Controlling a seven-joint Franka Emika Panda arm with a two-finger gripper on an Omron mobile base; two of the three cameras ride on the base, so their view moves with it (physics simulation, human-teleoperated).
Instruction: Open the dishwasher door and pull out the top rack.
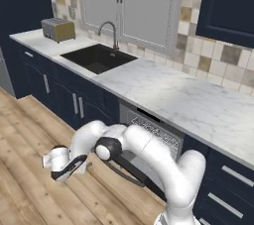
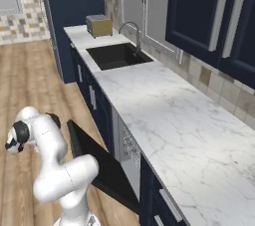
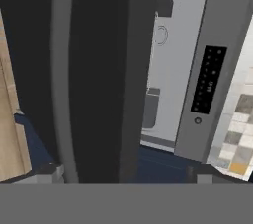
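Claw at dishwasher door top edge

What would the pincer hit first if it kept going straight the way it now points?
Most likely the dishwasher door: in the hand view the pincer points at the door's dark bar handle and black edge, which lie close ahead between the fingertips. Depth is unclear, so how close is uncertain.

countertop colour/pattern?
White marble with grey veining; the countertop shows best in the right base view.
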